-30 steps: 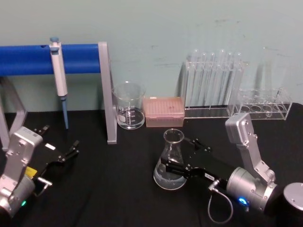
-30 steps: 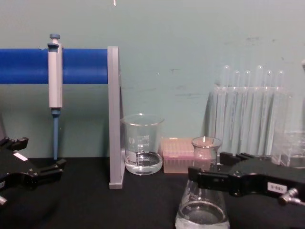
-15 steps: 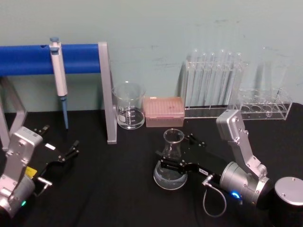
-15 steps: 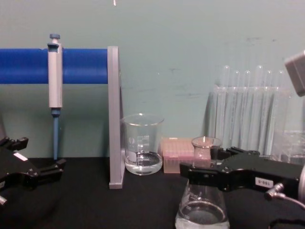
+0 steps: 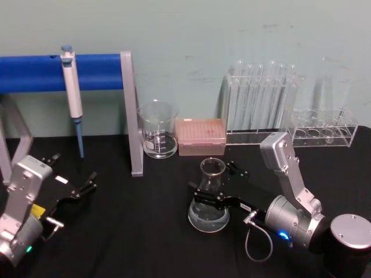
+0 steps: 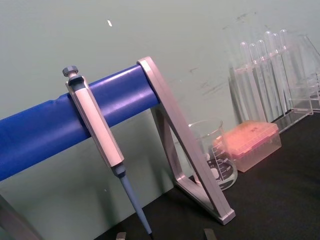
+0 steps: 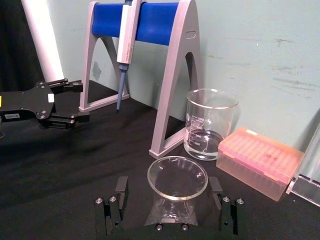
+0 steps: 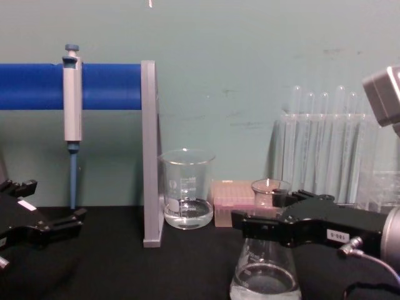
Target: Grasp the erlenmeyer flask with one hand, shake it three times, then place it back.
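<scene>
The right hand (image 5: 211,182) has slid a little more to the robot's left than it was a moment ago, so it now sits further around the erlenmeyer flask (image 5: 207,217). Its two black fingers are spread apart, one on each side of the flask's thin neck. They are not squeezing it, and there is a gap on both sides. The flask stands up straight on the black counter (image 5: 145,231), in front of the pink box (image 5: 200,136), with a little clear water at the bottom. The glass beaker (image 5: 157,136) is behind it, near the grey leg of the blue stand (image 5: 35,72). The left hand (image 5: 74,171) rests far off at the left side of the counter, and its fingers are apart too.
</scene>
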Available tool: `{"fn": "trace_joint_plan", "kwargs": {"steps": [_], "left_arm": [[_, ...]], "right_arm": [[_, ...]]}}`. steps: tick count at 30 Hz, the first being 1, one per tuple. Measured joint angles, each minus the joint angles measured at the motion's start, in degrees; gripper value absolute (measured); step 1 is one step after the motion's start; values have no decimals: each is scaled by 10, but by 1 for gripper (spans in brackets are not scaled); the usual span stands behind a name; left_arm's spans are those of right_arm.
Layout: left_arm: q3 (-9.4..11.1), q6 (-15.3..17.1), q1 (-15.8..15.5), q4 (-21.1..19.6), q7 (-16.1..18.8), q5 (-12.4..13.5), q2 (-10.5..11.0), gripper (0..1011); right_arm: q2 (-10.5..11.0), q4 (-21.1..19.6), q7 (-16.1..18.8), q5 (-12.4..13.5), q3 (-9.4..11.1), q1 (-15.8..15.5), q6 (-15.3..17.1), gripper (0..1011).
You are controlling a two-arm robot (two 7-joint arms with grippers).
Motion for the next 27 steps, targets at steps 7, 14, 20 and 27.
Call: {"fn": "trace_joint_plan", "kwargs": {"steps": [7, 14, 20, 27], "left_arm": [[0, 0, 0, 0, 0, 0, 0, 1001], [0, 0, 0, 0, 0, 0, 0, 1001], [0, 0, 0, 0, 0, 0, 0, 1001], [0, 0, 0, 0, 0, 0, 0, 1001]], "right_arm": [[-4, 2, -2, -3, 4, 0, 1, 1000], [-4, 2, -2, -4, 4, 1, 2, 1000], [-4, 1, -2, -4, 4, 1, 2, 1000], [-3, 1, -2, -4, 4, 0, 2, 902]]}}
